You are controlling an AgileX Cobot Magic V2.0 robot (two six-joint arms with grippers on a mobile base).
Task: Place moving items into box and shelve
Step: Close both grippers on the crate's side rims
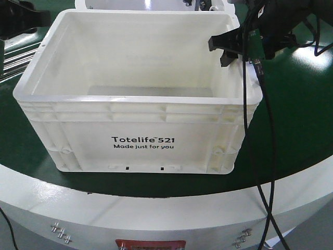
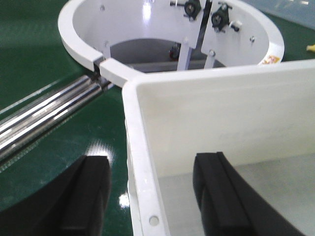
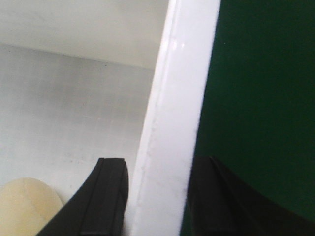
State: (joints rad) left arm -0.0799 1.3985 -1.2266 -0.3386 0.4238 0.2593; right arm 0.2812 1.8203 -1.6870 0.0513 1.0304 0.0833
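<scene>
The white Totelife box [image 1: 140, 140] stands open on the green table. My right gripper [image 1: 225, 50] sits on its right wall; in the right wrist view [image 3: 160, 164] its two black fingers press the box's rim [image 3: 172, 123] from inside and outside. My left gripper [image 2: 152, 162] is open above and just outside the left wall's rim [image 2: 140, 172], near the far left corner. A pale cream round item [image 3: 24, 209] lies on the box floor beside the right gripper's inner finger. In the front view the box looks empty.
A white ring-shaped fixture [image 2: 78, 34] stands just behind the box. Shiny metal rails [image 2: 44, 118] run along the table to the box's left. Black cables [image 1: 260, 156] hang from the right arm down over the table's white front edge [image 1: 166, 213].
</scene>
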